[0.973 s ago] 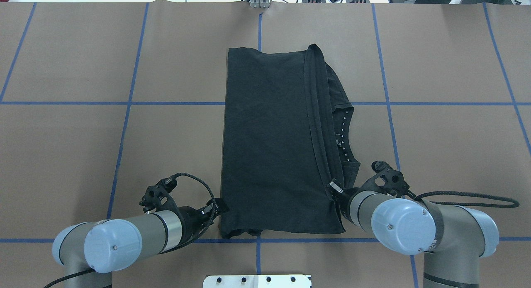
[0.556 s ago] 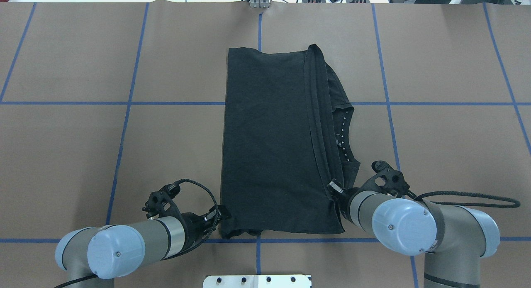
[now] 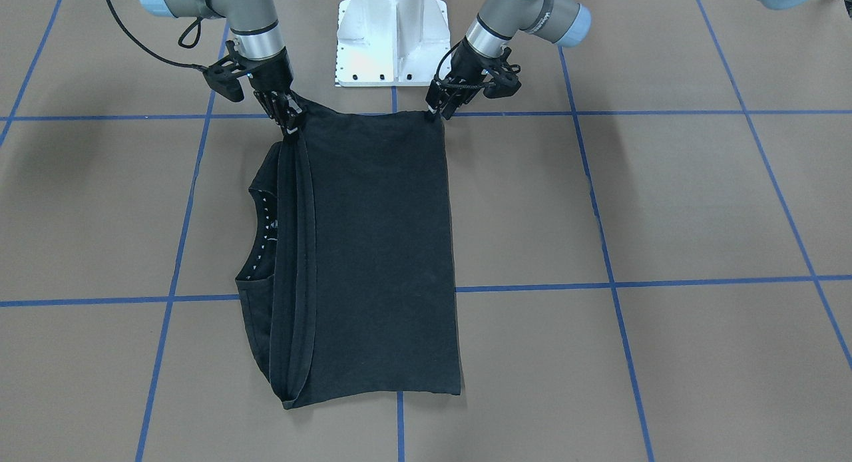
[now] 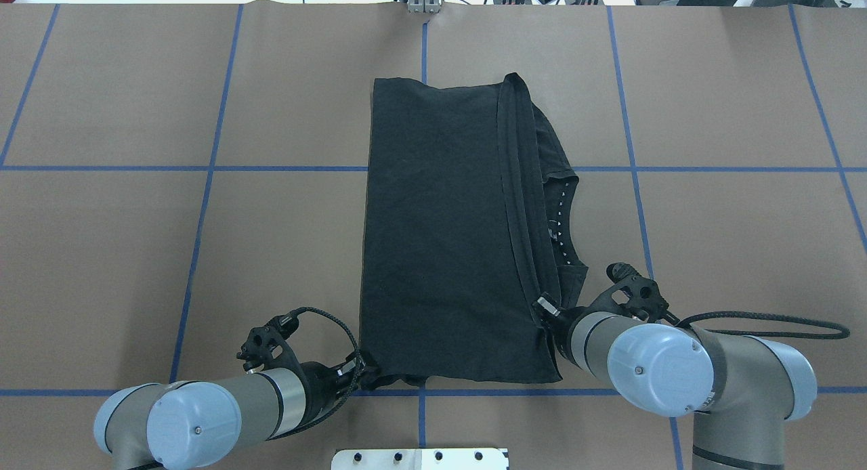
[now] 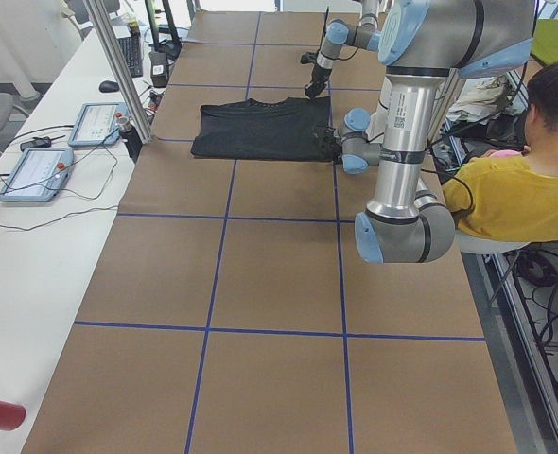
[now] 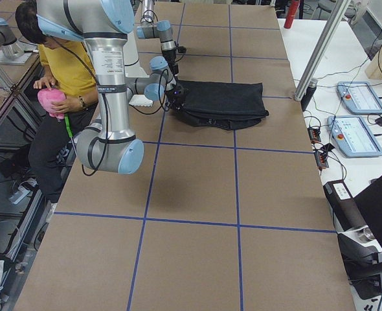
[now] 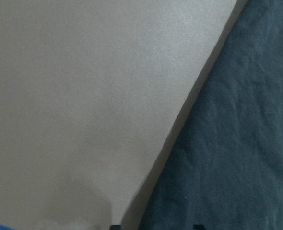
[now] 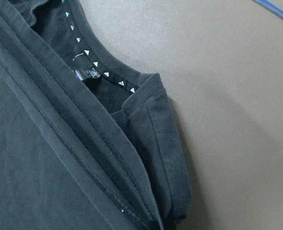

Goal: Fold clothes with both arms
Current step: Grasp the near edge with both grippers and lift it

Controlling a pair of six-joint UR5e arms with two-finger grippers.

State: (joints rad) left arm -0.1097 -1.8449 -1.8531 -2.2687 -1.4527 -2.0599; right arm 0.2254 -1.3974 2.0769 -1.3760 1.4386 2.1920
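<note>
The black T-shirt (image 4: 440,233) lies folded lengthwise on the brown table, its collar with small white triangles (image 8: 96,64) showing at its right side. My right gripper (image 4: 545,309) is at the near right corner, shut on the stacked hem folds (image 3: 293,126). My left gripper (image 4: 366,372) sits low at the near left corner (image 3: 436,112). In the left wrist view its two tips show slightly apart at the bottom edge, with the T-shirt's side edge (image 7: 180,143) between them, so it looks open. The graphic is hidden.
The white pedestal base (image 3: 389,36) stands between the arms at the near edge. Blue tape lines (image 4: 203,168) grid the table. A person in yellow (image 5: 525,189) sits behind the robot. Control tablets (image 6: 359,97) lie on the side bench.
My left gripper has slid toward the robot and slightly right along the T-shirt's left edge, down to its near corner. The right arm and the T-shirt have stayed put.
</note>
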